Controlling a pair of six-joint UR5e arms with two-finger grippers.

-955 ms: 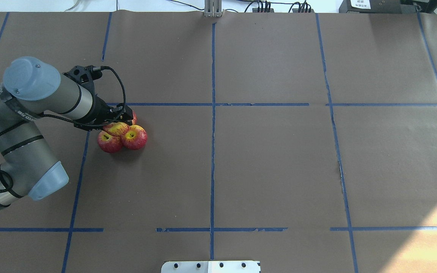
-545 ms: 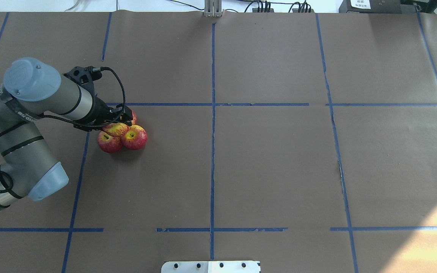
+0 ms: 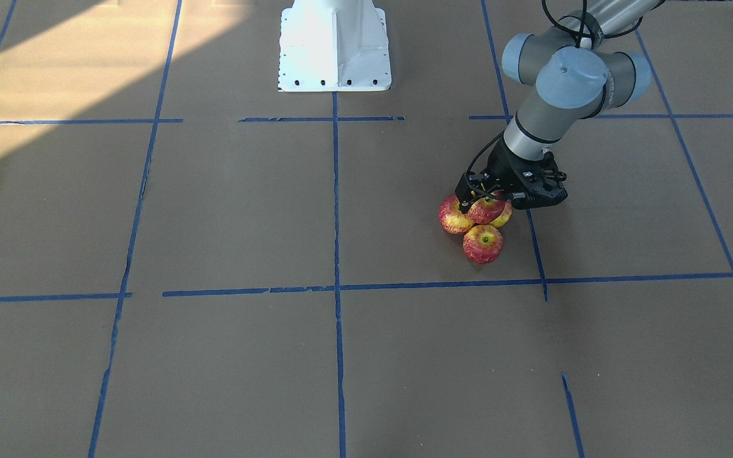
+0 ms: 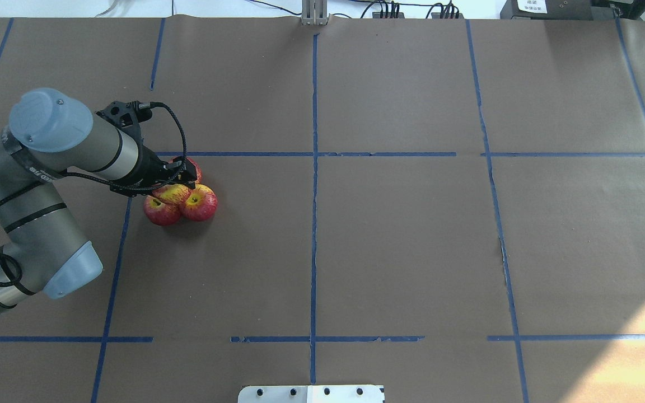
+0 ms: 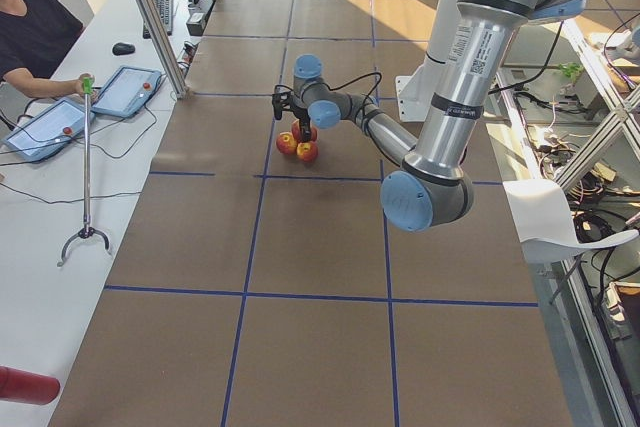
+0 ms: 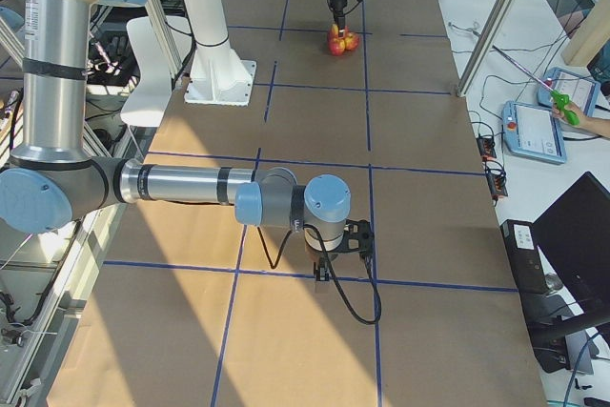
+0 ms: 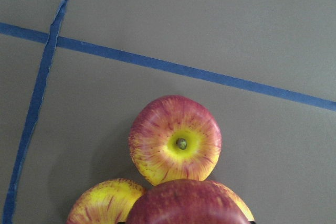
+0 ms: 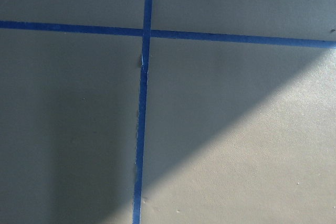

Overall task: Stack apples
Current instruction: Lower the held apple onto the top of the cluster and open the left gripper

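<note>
A: Overhead?
B: Fixed behind the robot (image 3: 333, 44), looking forward and down across the whole desk (image 4: 401, 240). Opposite that, facing back from the far edge, steeply down.
A: Overlap?
B: On the apples (image 4: 182, 200) toward the left edge. Seen also from both ends, along the desk, small from the right end.
A: Wrists?
B: Close, pointing down: left onto the apples, right onto crossed tape (image 8: 143, 32).

The left arm (image 4: 65, 151) bends out over the left half of the desk (image 4: 412, 252), wrist turned down — the left gripper (image 3: 485, 202) points straight at the surface, grip unclear. The right arm (image 6: 181, 183) stretches low near the right end, right gripper (image 6: 324, 272) aimed down.
</note>
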